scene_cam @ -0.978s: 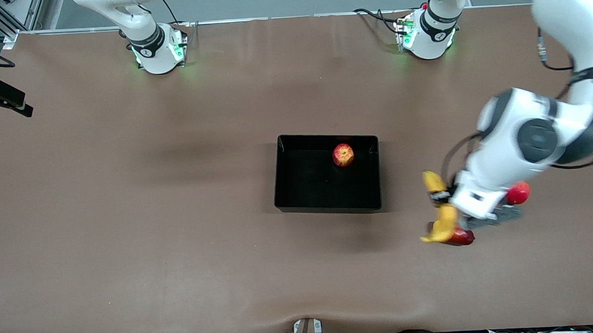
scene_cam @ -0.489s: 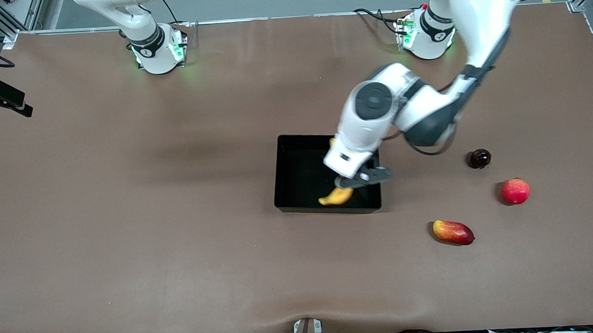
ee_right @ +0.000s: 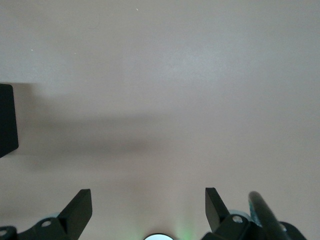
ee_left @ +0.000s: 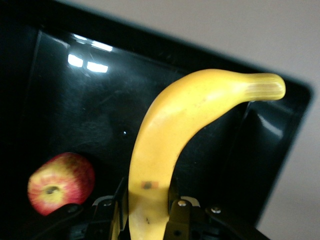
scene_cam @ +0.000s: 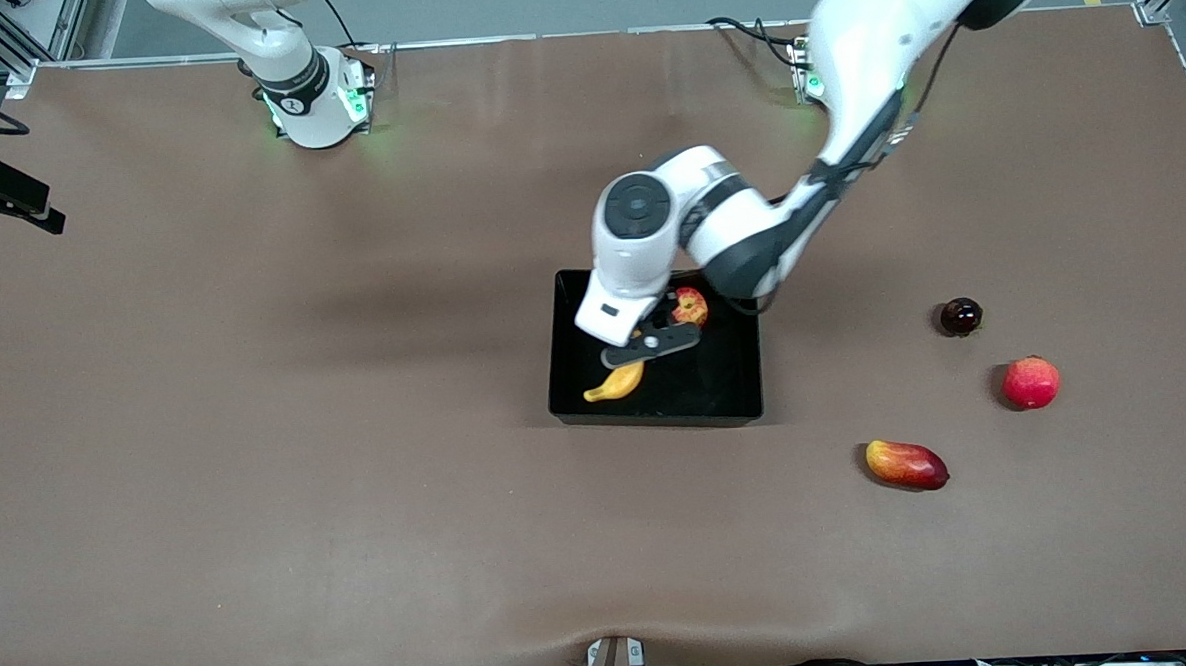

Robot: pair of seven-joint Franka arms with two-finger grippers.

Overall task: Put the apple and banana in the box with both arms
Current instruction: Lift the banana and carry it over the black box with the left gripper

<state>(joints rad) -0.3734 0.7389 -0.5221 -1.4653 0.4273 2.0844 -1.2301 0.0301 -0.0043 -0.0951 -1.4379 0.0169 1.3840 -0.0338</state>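
Box (scene_cam: 746, 406), black and shallow, at the middle of the bench (scene_cam: 257, 438), serving as landmark. Left gripper (scene_cam: 644, 349) hangs over the box interior, its fingers (ee_left: 176, 212) pinching the banana (scene_cam: 615, 382) around its middle; one end of the fruit points toward the box wall nearest the front camera. Apple (scene_cam: 692, 306) rests inside the box, near the wall farthest from that camera. Right gripper (ee_right: 148, 210) waits above bare bench, fingers spread wide and holding nothing. Toward the left arm's end of the bench from the box lie a mango-like fruit (scene_cam: 906, 463), a pinkish-red round fruit (scene_cam: 1031, 382) and a small dark round fruit (scene_cam: 961, 316).
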